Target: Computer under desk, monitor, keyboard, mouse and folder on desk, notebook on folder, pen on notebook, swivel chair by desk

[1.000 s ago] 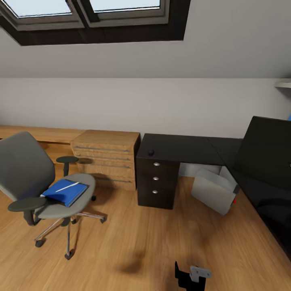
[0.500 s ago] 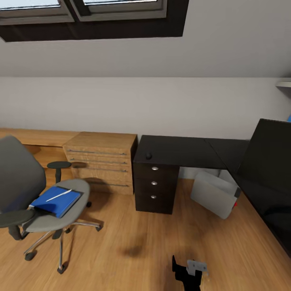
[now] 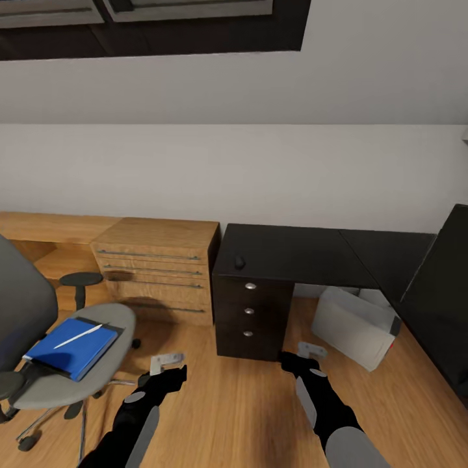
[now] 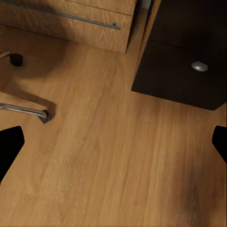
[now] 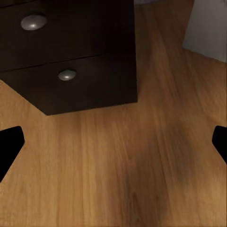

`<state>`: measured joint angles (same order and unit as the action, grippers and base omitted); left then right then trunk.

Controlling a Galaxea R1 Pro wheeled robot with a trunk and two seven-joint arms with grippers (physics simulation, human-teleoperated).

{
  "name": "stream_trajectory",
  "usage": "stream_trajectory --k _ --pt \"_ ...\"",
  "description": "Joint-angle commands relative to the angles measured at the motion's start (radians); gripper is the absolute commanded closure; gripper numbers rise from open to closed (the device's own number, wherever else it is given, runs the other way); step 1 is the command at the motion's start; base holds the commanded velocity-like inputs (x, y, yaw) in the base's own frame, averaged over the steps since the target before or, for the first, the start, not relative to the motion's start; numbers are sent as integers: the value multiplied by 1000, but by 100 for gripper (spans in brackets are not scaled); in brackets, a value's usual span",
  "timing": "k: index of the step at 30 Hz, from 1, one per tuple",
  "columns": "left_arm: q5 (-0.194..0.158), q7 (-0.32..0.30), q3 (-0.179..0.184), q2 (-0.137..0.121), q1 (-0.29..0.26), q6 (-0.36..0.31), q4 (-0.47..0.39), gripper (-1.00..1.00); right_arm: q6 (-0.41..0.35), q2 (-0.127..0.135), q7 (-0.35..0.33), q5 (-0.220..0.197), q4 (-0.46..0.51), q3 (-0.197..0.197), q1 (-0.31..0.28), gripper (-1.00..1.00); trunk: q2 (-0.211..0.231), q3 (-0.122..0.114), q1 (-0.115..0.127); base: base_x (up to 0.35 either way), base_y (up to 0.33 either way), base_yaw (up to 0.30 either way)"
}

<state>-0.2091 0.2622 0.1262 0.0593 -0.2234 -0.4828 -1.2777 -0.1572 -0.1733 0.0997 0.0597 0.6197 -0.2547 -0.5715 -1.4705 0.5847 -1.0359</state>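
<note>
At the left edge of the head view the swivel chair (image 3: 39, 351) is seen, grey seat and back, black armrest, chrome base on castors. The blue folder (image 3: 70, 346) lies flat on its seat, and the white pen (image 3: 78, 336) rests on top of the folder. Behind the chair a light-wood drawer cabinet (image 3: 156, 266) stands against the wall. Just beside it to the right the desk (image 3: 305, 247) is found, glossy black top over a black drawer unit with three round silver knobs. A small dark mouse (image 3: 239, 262) sits on the desk top near its left front edge. The pale grey computer (image 3: 354, 328) stands tilted on the wood floor (image 3: 240, 403) under the desk. At the far right edge a black slab, probably the monitor (image 3: 448, 286), is partly cut off.

The left gripper (image 3: 168, 368) and right gripper (image 3: 303, 356) are held over the floor. In both wrist views the fingertips sit at opposite edges: both claws spread apart, nothing between them.

No legible writing or brand mark is recorded.
</note>
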Motion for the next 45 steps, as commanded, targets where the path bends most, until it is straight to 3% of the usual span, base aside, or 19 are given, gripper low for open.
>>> stream_trajectory --k 1,8,11,12,13,15,16,18,23,35,37,38,39,45 --pt "-11 9 1 -1 -1 -9 -7 -100 -6 -1 0 1 3 -4 -1 -100 -1 1 -1 326 0 0" --pt "-8 18 -3 -12 17 -24 -56 -100 -4 -1 -1 -18 9 -5 -3 -100 -1 1 -1 326 0 0" --pt "-8 30 -3 -14 59 -27 -136 -100 -5 -1 -2 -19 13 -5 -2 -100 -1 1 -1 326 0 0" --pt "-8 36 -2 -15 119 -29 -222 -100 -7 -1 -4 -20 36 1 -1 -100 -1 1 -1 326 0 0" --pt "-8 37 -2 -15 131 -29 -236 -100 -7 -1 -4 -21 43 5 -1 -100 -1 1 -1 326 0 0" --pt "-9 38 -1 -15 157 -32 -263 -100 -8 -1 -4 -21 67 33 1 -100 -1 1 -1 326 0 0" --pt "-9 39 -2 -15 174 -33 -278 -100 -9 -1 -4 -21 101 93 4 -100 -1 1 -1 280 0 0" --pt "-9 40 -2 -15 179 -33 -283 -100 -10 -1 -3 -22 122 124 10 -100 -1 1 -1 190 0 0" --pt "-10 40 3 -12 185 -31 -288 -100 -10 -1 -5 -23 145 156 23 -100 -1 1 -1 50 0 0" --pt "-18 41 0 -12 185 -32 -284 -100 -9 -1 -5 -24 146 158 27 -100 76 -33 42 0 0 0" --pt "-32 41 -1 -12 185 -33 -279 -100 -9 -1 -5 -24 146 159 27 -100 90 -40 49 0 0 0" --pt "-60 42 -1 -12 185 -33 -275 -100 -9 -1 -5 -31 146 160 27 -100 97 -43 53 0 0 0" --pt "-79 43 -2 -13 185 -33 -272 -100 -8 -1 -5 -64 146 162 27 -100 104 -46 57 0 0 0" --pt "-82 43 -1 -12 185 -32 -256 -100 -8 -1 -5 -72 146 163 27 -100 146 -65 80 0 0 0"
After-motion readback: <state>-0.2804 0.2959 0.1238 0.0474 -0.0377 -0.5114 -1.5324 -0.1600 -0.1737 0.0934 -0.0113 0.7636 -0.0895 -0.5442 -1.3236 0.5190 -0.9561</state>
